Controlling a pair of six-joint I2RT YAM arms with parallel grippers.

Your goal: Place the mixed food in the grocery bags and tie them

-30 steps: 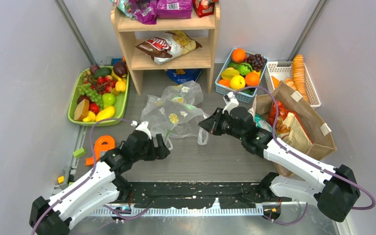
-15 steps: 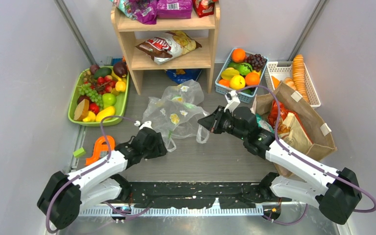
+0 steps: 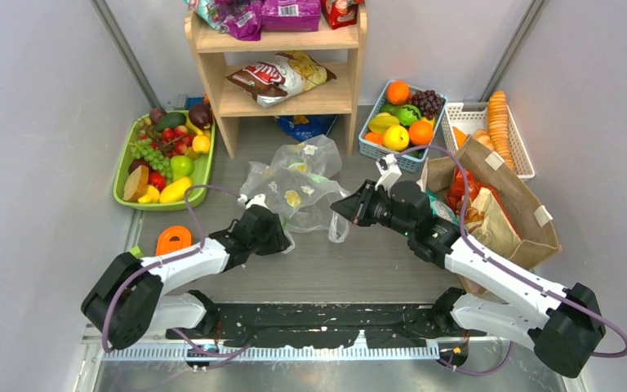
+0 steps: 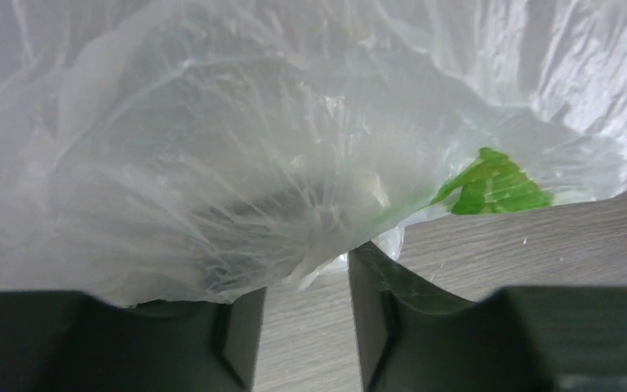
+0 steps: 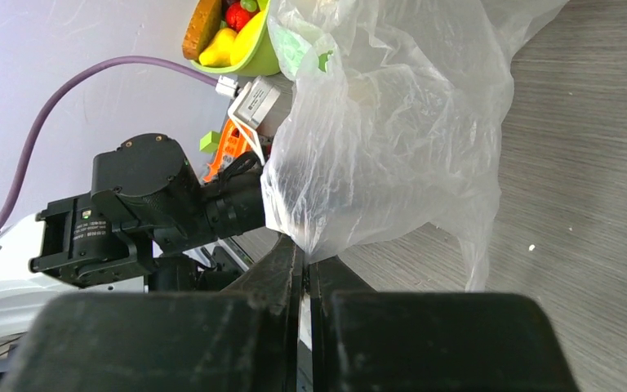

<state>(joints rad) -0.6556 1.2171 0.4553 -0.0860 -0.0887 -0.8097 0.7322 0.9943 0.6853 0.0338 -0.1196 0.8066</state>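
The clear bag [image 3: 294, 192] is crumpled up mid-table, just on the near side of the shelf [image 3: 277, 39], and both arms are on it.

The right gripper [image 3: 336, 209] is at the bag's right edge. Its jaws are squeezed tight on a pinch of the film, and in the wrist view the plastic runs straight down into the closed fingers.

The left gripper [image 3: 280, 238] is at the bag's near-left corner with its jaws roughly half apart, so you can see table through the gap. The bag's edge drapes over one finger and a fold sags down between the two. As far as I can see it isn't clamping anything.

The brown bag [image 3: 514, 192] sits at the right, behind the right arm. It's open and standing upright, with a red packet [image 3: 463, 186] and some other stuff inside.

The fruit [image 3: 397, 137] is split between a blue basket [image 3: 367, 139] just right of the shelf and a green tray [image 3: 120, 184] far left. More packets are on the shelf, and none of that is touching the clear bag.
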